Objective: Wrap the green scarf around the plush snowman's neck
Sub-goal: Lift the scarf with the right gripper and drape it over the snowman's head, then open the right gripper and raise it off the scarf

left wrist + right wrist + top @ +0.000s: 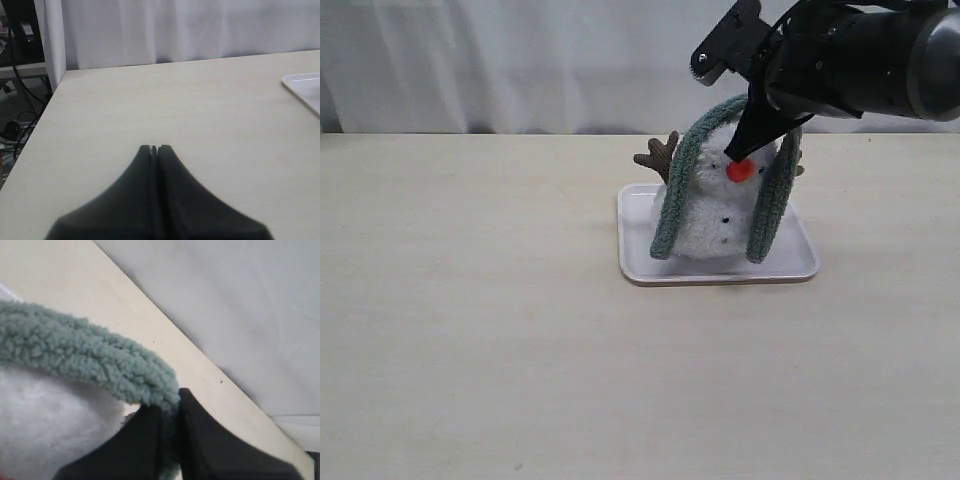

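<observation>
The white plush snowman [715, 218] stands on a white tray [640, 262], its orange nose [741, 170] facing the camera. The green scarf [672, 200] lies arched over the top of its head, and both ends hang down its sides to the tray. My right gripper [738, 152] reaches down in front of the face, just above the nose. In the right wrist view this gripper [170, 407] is shut on a fold of the scarf [85, 355], with the snowman's white fur [45, 425] beside it. The neck is hidden by fur. My left gripper [154, 148] is shut and holds nothing, above bare table.
A brown twig arm [658, 156] sticks out to the left of the scarf. A corner of the tray [305, 87] shows in the left wrist view. A white curtain [520, 60] hangs behind the beige table [470, 320], whose back edge [35, 125] lies well beyond the left gripper.
</observation>
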`<state>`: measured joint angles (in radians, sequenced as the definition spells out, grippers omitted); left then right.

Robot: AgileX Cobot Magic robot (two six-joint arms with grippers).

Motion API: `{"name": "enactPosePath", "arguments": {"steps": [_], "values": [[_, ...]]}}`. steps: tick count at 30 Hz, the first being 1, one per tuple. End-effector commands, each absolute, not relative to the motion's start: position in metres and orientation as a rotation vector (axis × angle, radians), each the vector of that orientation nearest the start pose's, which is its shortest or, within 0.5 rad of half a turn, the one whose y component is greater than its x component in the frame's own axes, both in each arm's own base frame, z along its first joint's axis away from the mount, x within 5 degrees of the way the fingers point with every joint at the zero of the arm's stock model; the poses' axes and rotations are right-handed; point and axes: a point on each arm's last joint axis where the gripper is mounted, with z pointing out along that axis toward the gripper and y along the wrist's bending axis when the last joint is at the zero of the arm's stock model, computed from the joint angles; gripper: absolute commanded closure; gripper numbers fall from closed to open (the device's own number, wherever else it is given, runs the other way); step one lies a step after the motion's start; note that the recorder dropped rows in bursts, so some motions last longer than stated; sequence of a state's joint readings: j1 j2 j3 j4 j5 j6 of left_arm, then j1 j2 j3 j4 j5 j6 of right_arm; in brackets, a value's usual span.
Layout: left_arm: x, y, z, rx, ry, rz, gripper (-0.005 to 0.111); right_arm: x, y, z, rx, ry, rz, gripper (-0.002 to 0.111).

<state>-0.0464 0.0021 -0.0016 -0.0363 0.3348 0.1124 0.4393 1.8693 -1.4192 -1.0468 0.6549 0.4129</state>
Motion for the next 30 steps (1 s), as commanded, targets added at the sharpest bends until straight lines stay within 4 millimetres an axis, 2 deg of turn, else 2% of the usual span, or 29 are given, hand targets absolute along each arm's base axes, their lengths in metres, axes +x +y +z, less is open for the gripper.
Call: {"name": "enactPosePath", "arguments": {"steps": [1, 3, 5, 8, 11, 17, 21, 24, 26, 30], "values": [[0.054, -0.004, 0.184, 0.117, 1.803, 0.010, 0.107, 0.403, 0.129, 0.259, -0.691, 2.164, -0.580, 0.091], [0.054, -0.004, 0.184, 0.117, 1.803, 0.010, 0.107, 0.404, 0.133, 0.259, -0.692, 2.152, -0.536, 0.086], [0.054, -0.004, 0.184, 0.117, 1.803, 0.010, 0.107, 0.404, 0.140, 0.258, -0.660, 2.152, -0.414, 0.082], [0.054, -0.004, 0.184, 0.117, 1.803, 0.010, 0.107, 0.403, 0.145, 0.256, -0.621, 2.176, -0.309, 0.070], [0.054, -0.004, 0.184, 0.117, 1.803, 0.010, 0.107, 0.403, 0.134, 0.256, -0.546, 2.250, -0.332, 0.059], [0.054, -0.004, 0.184, 0.117, 1.803, 0.010, 0.107, 0.407, 0.116, 0.273, -0.379, 2.413, -0.207, 0.058], [0.054, -0.004, 0.184, 0.117, 1.803, 0.010, 0.107, 0.410, 0.106, 0.285, -0.362, 2.468, -0.132, 0.058], [0.054, -0.004, 0.184, 0.117, 1.803, 0.010, 0.107, 0.409, 0.099, 0.293, -0.397, 2.516, -0.107, 0.058], [0.054, -0.004, 0.184, 0.117, 1.803, 0.010, 0.107, 0.406, 0.098, 0.294, -0.483, 2.563, -0.056, 0.058], [0.054, -0.004, 0.184, 0.117, 1.803, 0.010, 0.107, 0.406, 0.096, 0.300, -0.530, 2.539, 0.213, 0.058]]}}
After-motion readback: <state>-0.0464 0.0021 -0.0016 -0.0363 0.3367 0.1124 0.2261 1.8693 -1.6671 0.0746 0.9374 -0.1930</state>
